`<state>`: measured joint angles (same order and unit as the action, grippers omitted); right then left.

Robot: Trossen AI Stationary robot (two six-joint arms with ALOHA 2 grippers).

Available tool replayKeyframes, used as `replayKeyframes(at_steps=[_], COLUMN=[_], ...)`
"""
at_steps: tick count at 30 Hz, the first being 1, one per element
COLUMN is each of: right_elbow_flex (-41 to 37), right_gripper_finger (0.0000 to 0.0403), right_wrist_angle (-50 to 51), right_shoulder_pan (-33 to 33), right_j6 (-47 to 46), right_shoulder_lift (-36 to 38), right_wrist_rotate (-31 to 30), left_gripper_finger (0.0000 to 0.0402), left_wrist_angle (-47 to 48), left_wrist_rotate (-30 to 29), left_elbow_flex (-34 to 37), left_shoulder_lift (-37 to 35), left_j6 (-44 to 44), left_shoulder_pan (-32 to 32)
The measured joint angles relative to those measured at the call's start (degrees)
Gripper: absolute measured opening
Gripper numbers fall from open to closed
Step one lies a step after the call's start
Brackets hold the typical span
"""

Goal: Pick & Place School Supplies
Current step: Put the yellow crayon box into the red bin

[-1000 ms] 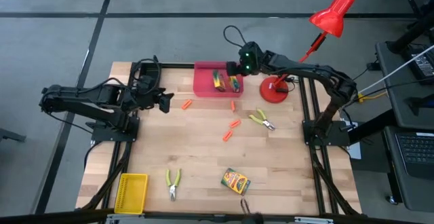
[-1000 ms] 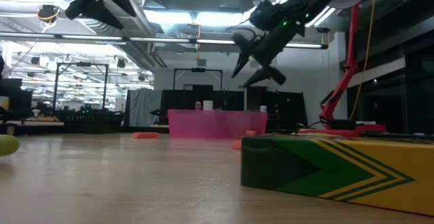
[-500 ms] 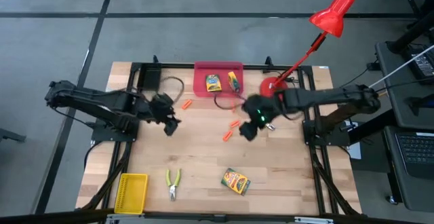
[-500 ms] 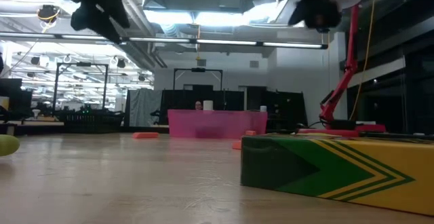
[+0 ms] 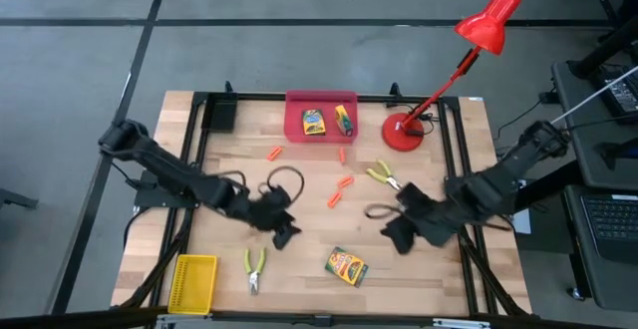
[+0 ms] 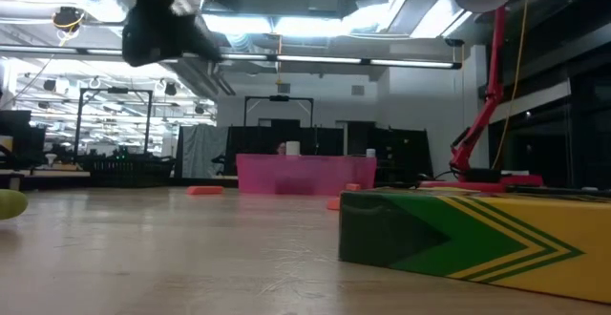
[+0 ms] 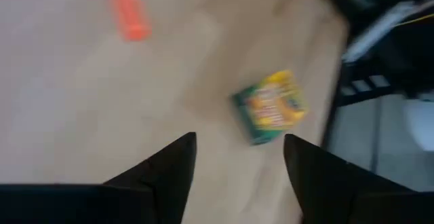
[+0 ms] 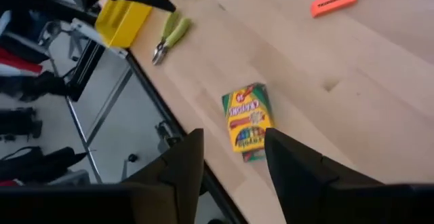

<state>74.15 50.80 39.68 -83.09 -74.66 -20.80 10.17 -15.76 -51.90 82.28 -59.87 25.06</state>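
Observation:
One yellow-and-green crayon box (image 5: pixel 346 266) lies flat near the table's near edge; it also shows in the left wrist view (image 7: pixel 271 107), the right wrist view (image 8: pixel 247 122) and the low view (image 6: pixel 477 229). Two more crayon boxes (image 5: pixel 313 121) (image 5: pixel 344 120) lie in the pink tray (image 5: pixel 321 135). Several orange sticks (image 5: pixel 334 199) lie scattered at mid-table. My left gripper (image 5: pixel 284 231) (image 7: pixel 241 163) hovers open, left of the lone box. My right gripper (image 5: pixel 394 234) (image 8: pixel 234 163) hovers open on its right. Both are above the table.
Green-handled pliers lie near the front (image 5: pixel 254 269) and right of centre (image 5: pixel 384 176). A yellow bin (image 5: pixel 194 279) sits at the near left corner. A red desk lamp (image 5: pixel 404 130) stands beside the pink tray. Dark cable loops trail behind both wrists.
Both arms have swung toward the table's near edge. My right gripper went from above the pink tray, across the table's middle, to the right of the lone crayon box. My left gripper moved from the far left toward the centre, ending left of that box.

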Motion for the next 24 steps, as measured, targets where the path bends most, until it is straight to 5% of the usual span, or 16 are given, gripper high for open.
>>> replayKeyframes(at_steps=[5,11,16,24], right_elbow_flex=[0.00,0.00,0.00,0.00], right_gripper_finger=[0.0150,0.0141,0.0134,0.0125], right_wrist_angle=[1.24,1.08,0.71,0.64], right_shoulder_pan=[9.33,16.79,21.96,30.04], right_j6=[-3.18,-3.91,-6.44,-12.36], right_shoulder_lift=[1.44,1.62,1.60,1.58], right_wrist_rotate=[-6.87,-13.54,-17.02,-30.83], left_gripper_finger=[0.0132,0.0016,0.0002,0.0002], left_wrist_angle=[-14.18,-16.80,-22.58,-25.85], left_wrist_rotate=[-0.69,2.06,4.96,12.08], left_elbow_flex=[-0.24,-3.26,-5.19,-6.23], left_shoulder_lift=[6.94,13.97,19.53,26.64], left_j6=[-1.59,-6.14,-9.55,-19.85], left_shoulder_pan=[2.64,1.96,1.54,-1.04])
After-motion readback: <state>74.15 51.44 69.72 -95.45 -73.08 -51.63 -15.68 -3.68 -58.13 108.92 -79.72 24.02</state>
